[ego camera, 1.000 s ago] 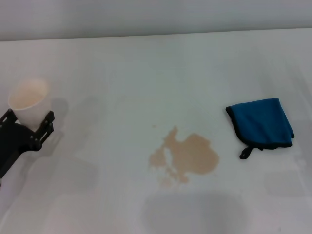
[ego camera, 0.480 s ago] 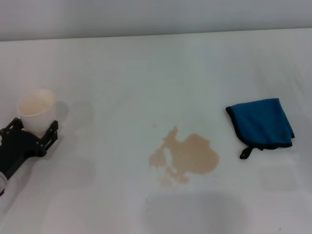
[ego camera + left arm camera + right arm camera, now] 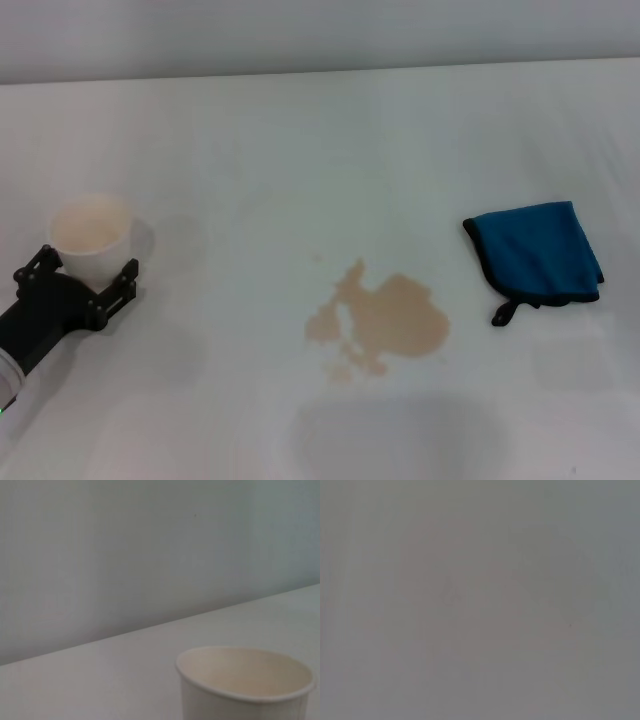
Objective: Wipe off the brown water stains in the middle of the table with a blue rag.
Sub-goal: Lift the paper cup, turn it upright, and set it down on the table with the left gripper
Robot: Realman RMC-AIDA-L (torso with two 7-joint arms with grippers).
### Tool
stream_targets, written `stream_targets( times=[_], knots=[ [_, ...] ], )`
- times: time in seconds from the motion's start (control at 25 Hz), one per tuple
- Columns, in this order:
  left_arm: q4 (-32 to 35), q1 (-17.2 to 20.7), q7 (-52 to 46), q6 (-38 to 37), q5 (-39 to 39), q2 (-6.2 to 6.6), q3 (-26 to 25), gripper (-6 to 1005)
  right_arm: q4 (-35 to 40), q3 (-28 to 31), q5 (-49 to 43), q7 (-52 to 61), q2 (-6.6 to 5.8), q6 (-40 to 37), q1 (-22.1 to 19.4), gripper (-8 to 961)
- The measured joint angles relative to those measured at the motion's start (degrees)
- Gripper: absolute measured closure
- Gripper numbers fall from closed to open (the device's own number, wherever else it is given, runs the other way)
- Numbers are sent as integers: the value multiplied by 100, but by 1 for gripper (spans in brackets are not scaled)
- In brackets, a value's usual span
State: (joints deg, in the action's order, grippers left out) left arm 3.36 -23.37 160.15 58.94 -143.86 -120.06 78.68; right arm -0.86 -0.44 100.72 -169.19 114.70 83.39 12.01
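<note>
The brown water stains (image 3: 385, 315) lie as a tan blotch in the middle of the white table (image 3: 300, 140). The blue rag (image 3: 537, 250), with black edging and a black loop tag, lies flat to the right of the stains. My left gripper (image 3: 84, 272) is at the left edge of the head view, with its fingers around a white paper cup (image 3: 90, 235) that it holds upright. The cup's rim also shows in the left wrist view (image 3: 245, 672). My right gripper is out of view; its wrist view shows only a plain grey surface.
A pale wall runs behind the table's far edge (image 3: 320, 68). Bare table lies between the cup and the stains and around the rag.
My left gripper has moved the paper cup to the right and nearer to me. The rag and stains have not moved.
</note>
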Motion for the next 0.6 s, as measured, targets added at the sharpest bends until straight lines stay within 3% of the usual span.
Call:
stream_targets(
  times=[0.24,0.6],
  knots=[
    [-1,39,-23,34,-18,0,-34,219,11,-2,0,0,0,10,3,125],
    [3,161,-25,46,-28,14,-60,213,24,-1,0,-5,0,48,3,125]
  ],
)
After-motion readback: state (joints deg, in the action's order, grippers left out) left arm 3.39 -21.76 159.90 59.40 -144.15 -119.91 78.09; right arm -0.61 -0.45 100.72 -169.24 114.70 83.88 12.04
